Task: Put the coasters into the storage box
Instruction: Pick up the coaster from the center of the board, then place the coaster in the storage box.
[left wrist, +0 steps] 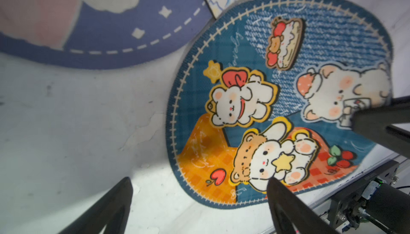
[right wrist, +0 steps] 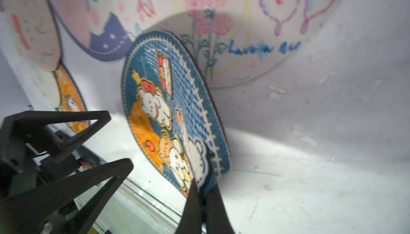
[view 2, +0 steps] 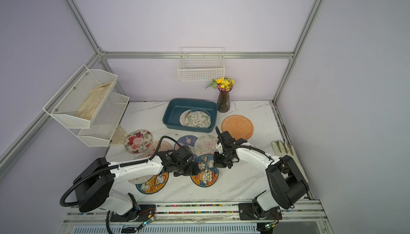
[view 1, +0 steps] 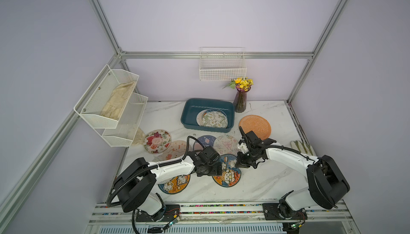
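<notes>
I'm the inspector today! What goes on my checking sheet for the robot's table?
Surface: white marbled table, scuffed, no spills seen.
Job's things: teal box holds a few stacked coasters; more lie on the table, some overlapping; blue cartoon coaster has one side lifted.
Clutter: vase of flowers beside the box; cloth in the mesh shelf; pale strips at the table edge, unclear what.
Grippers: left gripper open beside the blue cartoon coaster; right gripper shut on its rim.
Cables: black hose along the left arm; thin wires by the bases.
Surroundings: lilac walls, metal frame, wire basket on the back wall.
</notes>
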`<state>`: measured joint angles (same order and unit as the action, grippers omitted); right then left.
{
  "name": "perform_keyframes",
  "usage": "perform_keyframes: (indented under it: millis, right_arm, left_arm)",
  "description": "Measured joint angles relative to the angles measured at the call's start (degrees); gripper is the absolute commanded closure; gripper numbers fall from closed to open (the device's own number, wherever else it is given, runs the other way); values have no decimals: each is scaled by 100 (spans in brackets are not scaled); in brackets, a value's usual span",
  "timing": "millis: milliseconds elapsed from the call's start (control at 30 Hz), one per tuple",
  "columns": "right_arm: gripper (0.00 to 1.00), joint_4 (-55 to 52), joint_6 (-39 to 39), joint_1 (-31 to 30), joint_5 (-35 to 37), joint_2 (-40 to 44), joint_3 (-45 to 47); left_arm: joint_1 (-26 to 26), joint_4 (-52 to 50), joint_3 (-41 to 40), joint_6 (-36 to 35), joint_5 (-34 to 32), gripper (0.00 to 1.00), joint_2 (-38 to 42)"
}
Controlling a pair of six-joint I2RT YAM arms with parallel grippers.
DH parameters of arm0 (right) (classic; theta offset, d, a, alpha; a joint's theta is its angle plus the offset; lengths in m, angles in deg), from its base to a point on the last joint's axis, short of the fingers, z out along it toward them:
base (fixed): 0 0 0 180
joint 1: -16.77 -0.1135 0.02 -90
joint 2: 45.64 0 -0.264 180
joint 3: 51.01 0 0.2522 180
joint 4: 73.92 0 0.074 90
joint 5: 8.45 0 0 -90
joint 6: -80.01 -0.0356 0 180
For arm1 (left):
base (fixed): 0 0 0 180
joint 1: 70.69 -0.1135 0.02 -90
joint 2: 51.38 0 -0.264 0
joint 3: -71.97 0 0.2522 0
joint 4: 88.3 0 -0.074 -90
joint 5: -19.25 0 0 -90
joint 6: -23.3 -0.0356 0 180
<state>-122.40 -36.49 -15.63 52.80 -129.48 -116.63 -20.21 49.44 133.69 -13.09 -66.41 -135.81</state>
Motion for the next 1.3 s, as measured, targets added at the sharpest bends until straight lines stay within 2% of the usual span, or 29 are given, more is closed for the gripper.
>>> perform_keyframes:
  millis: [267,467,733,1100,1200,1300]
  right_arm:
    - [100,-358,-111,0,-391,-42,-1482]
    - [100,-424,-155,22,-553,-688,-2830]
    - [100,-334,-157,92,-693,-2218,-4793]
    - [100,35,-313,116,-776,-4940,-8011]
    - [100,205,-422,162,-767,-5442,-8496]
    - [100,431,-570,258,-758,-5696,-8553]
  left_arm:
    - [-365,-223,-55,92,-192,0,953]
    - [-629,-343,-216,87,-210,0,1139]
    - [-765,-374,-339,83,-203,0,1224]
    - [-848,-365,-507,87,-203,0,1370]
    - [-848,-380,-555,90,-203,0,1445]
    - [-848,-380,-570,90,-203,0,1506]
